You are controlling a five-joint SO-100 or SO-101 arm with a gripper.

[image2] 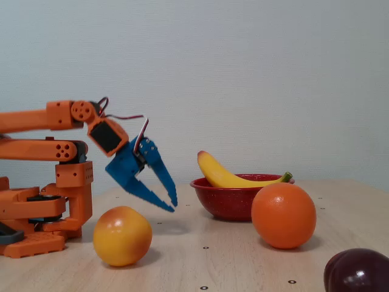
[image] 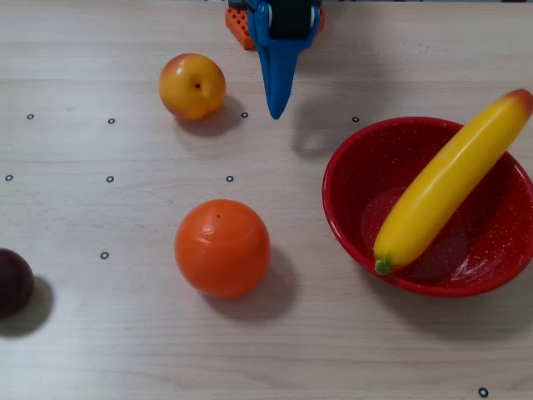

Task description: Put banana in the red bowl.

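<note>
Now banana (image: 445,193) lying across red bowl (image: 350,218) (stem end inside), blue gripper (image2: 170,207) empty, fingers slightly parted, well apart.
</note>
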